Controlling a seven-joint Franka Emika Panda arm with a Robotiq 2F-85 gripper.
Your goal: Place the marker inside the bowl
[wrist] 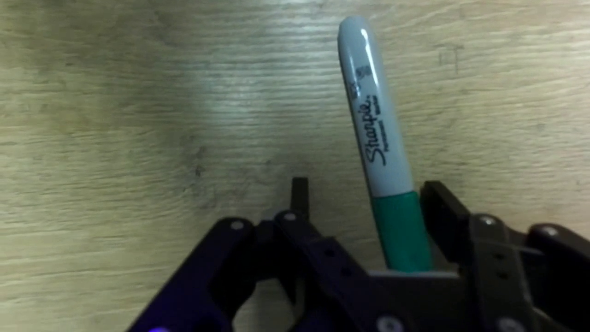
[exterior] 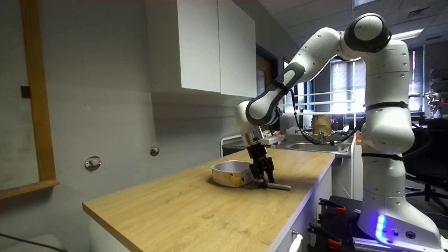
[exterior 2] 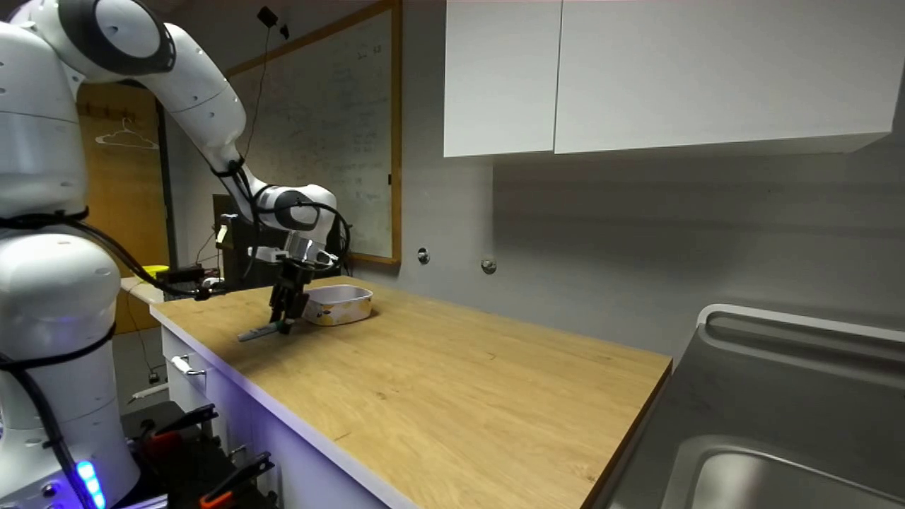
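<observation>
The marker is a grey Sharpie with a green cap, lying on the wooden counter. Its grey body also shows in both exterior views. My gripper is open, low at the counter, with its fingers on either side of the marker's cap end. The cap lies close to the right finger in the wrist view, and a gap separates it from the left finger. The bowl is whitish with yellow patterned sides and rounded corners. It stands right beside the gripper in both exterior views. The wrist view does not show the bowl.
The wooden counter runs along a grey wall, under white cabinets. A metal sink adjoins one end of the counter. The robot base stands beside the counter's long edge.
</observation>
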